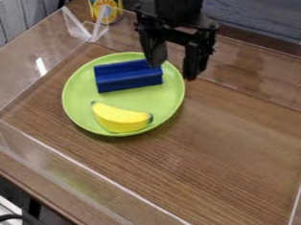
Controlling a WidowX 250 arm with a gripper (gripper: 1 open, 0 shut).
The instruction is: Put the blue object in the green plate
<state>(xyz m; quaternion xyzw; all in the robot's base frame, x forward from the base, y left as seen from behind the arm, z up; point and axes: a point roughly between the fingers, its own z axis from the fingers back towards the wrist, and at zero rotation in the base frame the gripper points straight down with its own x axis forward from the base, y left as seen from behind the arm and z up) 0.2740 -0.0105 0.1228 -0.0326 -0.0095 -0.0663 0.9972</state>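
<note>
Bottom left corner: dark cable (16,220) curling in, w/ white & grey bits around it. Next, left of centre: green plate (139,125) on the wood table (202,164). Banana (120,117) in the plate's lower half; blue block (128,75) in its upper half, lying flat, so the task looks done, approx. 1 block in 1 plate.

Gripper (177,72) at top centre, just right of the block: jaws spread wide, 2 fingers apart, nothing between them. Can't tell if the L-hand finger touches the block or plate rim.

Risks: if the arm swings left or drops, that finger could nudge the block onto the banana, or catch the rim & tip or drag the plate. Safest next move is prob. straight up & away.

Surface: brown wood, visible grain, glossy streaks at lower L, pale edge strip at R.

Far end, top left: can w/ yellow & blue print (105,8), clear plastic (81,27) beside it. Behind: grey panelling (265,13) along the top.
</note>
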